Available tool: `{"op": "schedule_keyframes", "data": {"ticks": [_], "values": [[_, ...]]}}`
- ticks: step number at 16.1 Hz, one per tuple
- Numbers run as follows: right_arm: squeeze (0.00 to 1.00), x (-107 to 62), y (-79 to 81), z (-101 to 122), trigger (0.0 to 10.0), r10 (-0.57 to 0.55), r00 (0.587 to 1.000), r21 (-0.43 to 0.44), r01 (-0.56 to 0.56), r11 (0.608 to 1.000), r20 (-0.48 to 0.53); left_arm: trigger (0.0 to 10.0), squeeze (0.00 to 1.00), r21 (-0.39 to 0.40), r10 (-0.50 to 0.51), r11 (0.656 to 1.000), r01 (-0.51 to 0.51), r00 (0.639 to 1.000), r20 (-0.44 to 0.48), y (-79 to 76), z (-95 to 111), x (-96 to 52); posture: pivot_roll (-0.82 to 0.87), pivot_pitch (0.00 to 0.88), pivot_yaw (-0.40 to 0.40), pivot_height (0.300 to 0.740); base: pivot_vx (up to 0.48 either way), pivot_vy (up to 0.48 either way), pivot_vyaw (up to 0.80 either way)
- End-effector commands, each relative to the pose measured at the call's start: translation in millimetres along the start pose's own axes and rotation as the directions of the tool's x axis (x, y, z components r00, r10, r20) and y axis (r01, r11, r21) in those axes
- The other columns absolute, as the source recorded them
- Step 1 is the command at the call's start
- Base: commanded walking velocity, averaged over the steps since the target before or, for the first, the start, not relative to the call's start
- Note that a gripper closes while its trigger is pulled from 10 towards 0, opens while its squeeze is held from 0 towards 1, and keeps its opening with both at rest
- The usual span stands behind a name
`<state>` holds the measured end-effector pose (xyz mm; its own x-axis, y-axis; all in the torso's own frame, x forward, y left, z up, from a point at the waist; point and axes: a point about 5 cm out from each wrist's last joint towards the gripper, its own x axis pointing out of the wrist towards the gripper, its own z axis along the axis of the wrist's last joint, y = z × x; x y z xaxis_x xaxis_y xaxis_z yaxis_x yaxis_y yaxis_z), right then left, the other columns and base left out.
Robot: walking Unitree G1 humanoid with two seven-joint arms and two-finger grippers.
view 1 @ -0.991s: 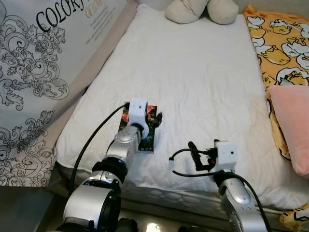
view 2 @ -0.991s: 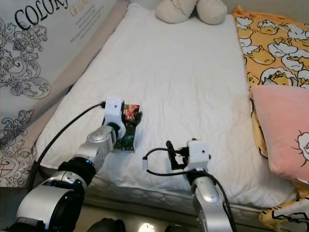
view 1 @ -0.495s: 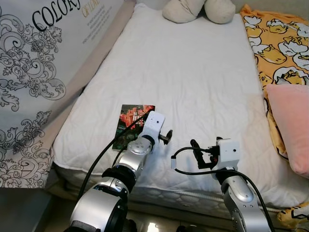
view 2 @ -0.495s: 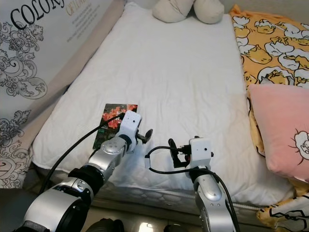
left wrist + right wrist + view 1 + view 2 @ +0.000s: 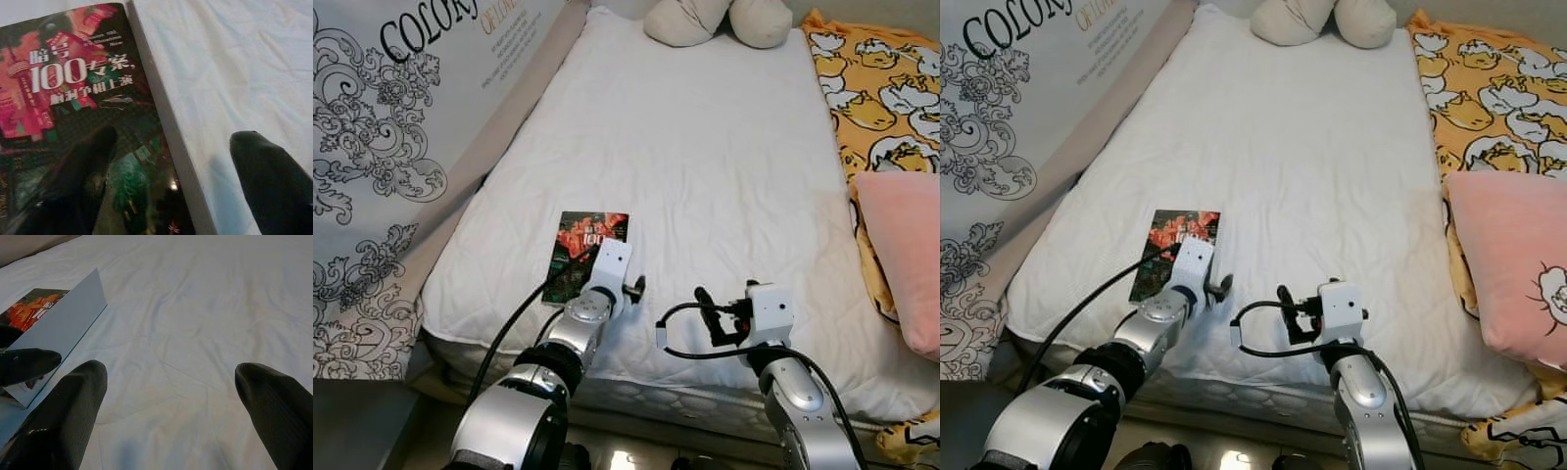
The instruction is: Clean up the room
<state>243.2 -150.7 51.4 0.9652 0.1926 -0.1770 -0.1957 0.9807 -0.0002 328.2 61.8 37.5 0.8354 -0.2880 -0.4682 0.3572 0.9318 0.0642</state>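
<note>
A dark book (image 5: 584, 245) with a red cover picture and white "100" lies flat on the white bed (image 5: 705, 147), near the front left corner. My left gripper (image 5: 625, 285) is open at the book's near right edge. In the left wrist view, one finger (image 5: 80, 166) hovers over the book (image 5: 73, 98) cover and the other finger (image 5: 271, 176) over the sheet. My right gripper (image 5: 703, 311) is open and holds nothing, low over the sheet near the bed's front edge, to the right of the book (image 5: 34, 308).
A pink pillow (image 5: 904, 255) and a yellow duck-print blanket (image 5: 881, 88) lie along the bed's right side. A beige plush toy (image 5: 720, 20) sits at the far end. A patterned grey panel (image 5: 382, 147) stands along the left side.
My left gripper has come off the top of the book and drawn back to its near right edge, uncovering the cover. The book and the right arm have hardly moved.
</note>
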Motion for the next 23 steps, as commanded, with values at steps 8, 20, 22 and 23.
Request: {"op": "schedule_keyframes", "data": {"ticks": [8, 20, 22, 23], "values": [[0.00, 2.1, -0.8, -1.0, 10.0, 0.003, 1.000, -0.015, -0.003, 1.000, -0.014, 0.0, 0.00, 0.038, -0.002, 0.999, 0.003, 0.999, -0.043, 5.9, -15.5, -3.1, -0.07, 0.066, -0.002, 0.740, 0.000, 0.000, 0.00], [0.00, 1.1, -0.4, -3.5, 10.0, -0.002, 1.000, -0.016, 0.002, 1.000, -0.025, 0.0, 0.00, 0.139, -0.021, 0.990, 0.019, 1.000, 0.011, 7.5, -5.8, -2.2, -0.07, 0.074, 0.000, 0.740, 0.000, 0.000, 0.00], [0.00, 1.4, -0.4, -3.6, 10.0, -0.003, 1.000, -0.016, 0.002, 1.000, -0.026, 0.0, 0.00, 0.130, -0.017, 0.991, 0.014, 1.000, 0.023, 9.8, -2.9, -2.0, -0.07, 0.074, 0.000, 0.740, 0.000, 0.000, 0.00], [0.00, 1.8, -0.4, -3.6, 10.0, -0.003, 1.000, -0.017, 0.002, 1.000, -0.027, 0.0, 0.00, 0.123, -0.018, 0.992, 0.015, 0.999, 0.027, 11.0, -1.7, -1.9, -0.07, 0.074, 0.001, 0.740, 0.000, 0.000, 0.00]]}}
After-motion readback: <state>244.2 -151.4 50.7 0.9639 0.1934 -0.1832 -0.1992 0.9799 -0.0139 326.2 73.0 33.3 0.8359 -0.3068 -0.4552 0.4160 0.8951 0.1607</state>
